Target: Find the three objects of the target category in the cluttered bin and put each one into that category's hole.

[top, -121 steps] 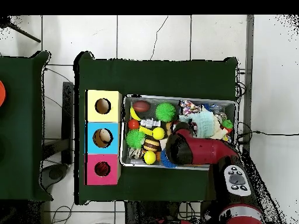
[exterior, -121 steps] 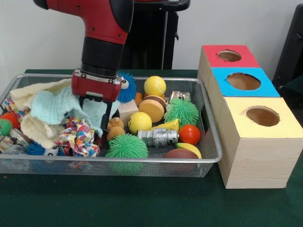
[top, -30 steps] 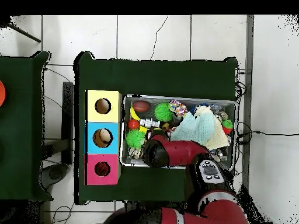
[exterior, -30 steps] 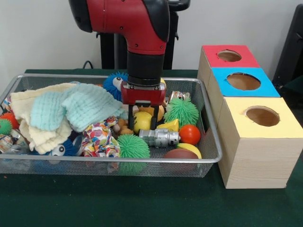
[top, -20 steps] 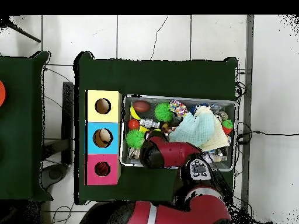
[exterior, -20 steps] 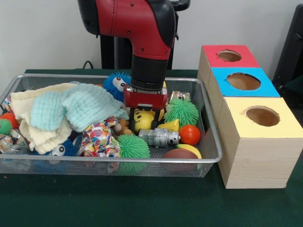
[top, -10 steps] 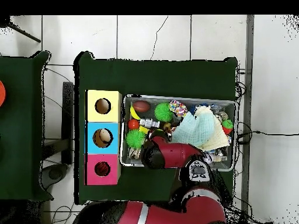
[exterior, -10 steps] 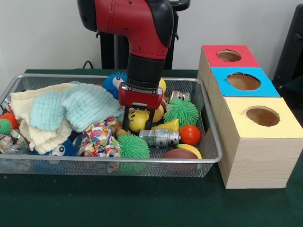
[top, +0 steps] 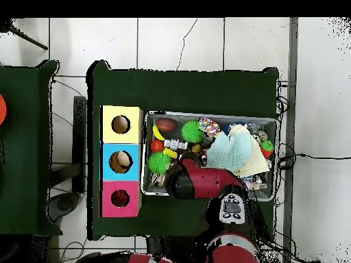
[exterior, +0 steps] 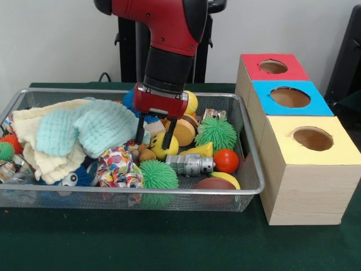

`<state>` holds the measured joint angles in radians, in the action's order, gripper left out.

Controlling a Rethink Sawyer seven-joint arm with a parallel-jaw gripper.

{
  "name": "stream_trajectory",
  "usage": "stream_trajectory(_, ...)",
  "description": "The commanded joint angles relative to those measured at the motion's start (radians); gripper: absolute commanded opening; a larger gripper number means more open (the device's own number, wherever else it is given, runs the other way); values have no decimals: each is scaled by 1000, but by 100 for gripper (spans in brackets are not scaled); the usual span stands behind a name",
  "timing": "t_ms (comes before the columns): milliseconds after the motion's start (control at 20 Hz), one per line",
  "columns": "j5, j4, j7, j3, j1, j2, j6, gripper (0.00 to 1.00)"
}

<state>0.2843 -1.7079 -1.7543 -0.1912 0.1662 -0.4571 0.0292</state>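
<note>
Claw point(exterior: 153, 142) lowered into the wire bin point(exterior: 251, 164), fingers spread wide around a yellow smiley ball point(exterior: 163, 144), one finger on each side; actual contact on the ball not discernible. Just behind the claw, a brown-and-tan disc toy point(exterior: 184, 131) and another yellow ball point(exterior: 190, 102). To its right in the front view, a green spiky ball point(exterior: 216, 132), an orange ball point(exterior: 226, 160) and a silver cylinder toy point(exterior: 189, 164); to its left, pale blue cloth point(exterior: 84, 129). Further right, outside the bin, red box point(exterior: 272, 68), blue box point(exterior: 290, 97) and yellow box point(exterior: 312, 139), each with a hole.
</note>
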Motion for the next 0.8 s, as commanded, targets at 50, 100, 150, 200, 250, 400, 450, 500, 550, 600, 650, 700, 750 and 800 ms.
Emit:
stream_trajectory(50,-45,-14,-151,-2,0,18,-91,100)
stream_trajectory(100,-47,-8,-154,-8,-1,27,-85,100)
stream_trajectory(150,-49,1,-155,-12,-1,43,-74,100)
stream_trajectory(200,-50,12,-153,-7,7,61,-62,100)
stream_trajectory(250,-48,22,-151,-1,15,84,-43,100)
stream_trajectory(400,-46,37,-154,28,45,133,1,100)
stream_trajectory(450,-46,37,-156,35,51,144,9,100)
stream_trajectory(500,-45,36,-158,37,52,149,18,100)
stream_trajectory(550,-44,32,-158,43,57,151,20,100)
stream_trajectory(600,-44,27,-158,54,67,162,17,100)
stream_trajectory(650,-46,21,-162,57,69,167,26,100)
stream_trajectory(700,-49,16,-164,61,71,173,31,100)
stream_trajectory(750,-51,9,-165,68,75,174,33,100)
stream_trajectory(800,-52,4,-167,69,73,175,38,100)
